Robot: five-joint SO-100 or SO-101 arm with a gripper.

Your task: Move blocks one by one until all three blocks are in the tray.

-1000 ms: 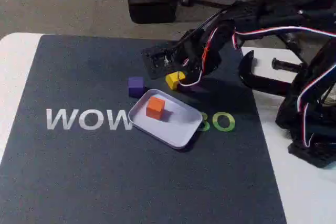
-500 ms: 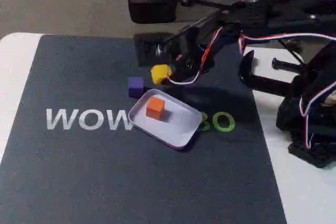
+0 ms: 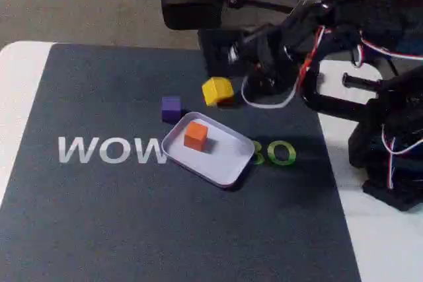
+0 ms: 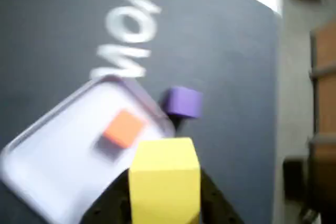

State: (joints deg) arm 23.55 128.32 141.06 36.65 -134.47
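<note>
Fixed view. 1 black arm (image 3: 344, 37) reaching in from the right, red, white and blue wires along it. 1 gripper (image 3: 228, 87), its dark fingers pinching 1 yellow block (image 3: 217, 90), which hangs above the mat just behind the tray and casts a small shadow under itself. 1 purple block (image 3: 171, 107) on the mat, just beside the tray's far left corner, apart from the yellow one. 1 tray (image 3: 228, 163), pale and shallow, set at an angle. 1 orange block (image 3: 195, 135) inside it, toward its left end. 1 dark mat (image 3: 132, 216) with pale "WOW" lettering (image 3: 109, 150) and green characters (image 3: 277, 154) partly hidden by the tray. 1 white table (image 3: 20, 84) under the mat. 1 black clamp (image 3: 330, 97) at the right edge. Chair legs and carpet beyond.

Wrist view, blurred. 1 yellow block (image 4: 164, 184) large at the bottom centre, gripped between 2 dark fingers (image 4: 110, 203) on either side, which the fixed view shows less clearly. 1 purple block (image 4: 182, 102) past it on the mat. 1 tray (image 4: 42, 182) at left with 1 orange block (image 4: 123, 128) inside. Lettering (image 4: 134, 24) seen turned sideways. The arm's body and the clamp are catalogued from the fixed view alone.
</note>
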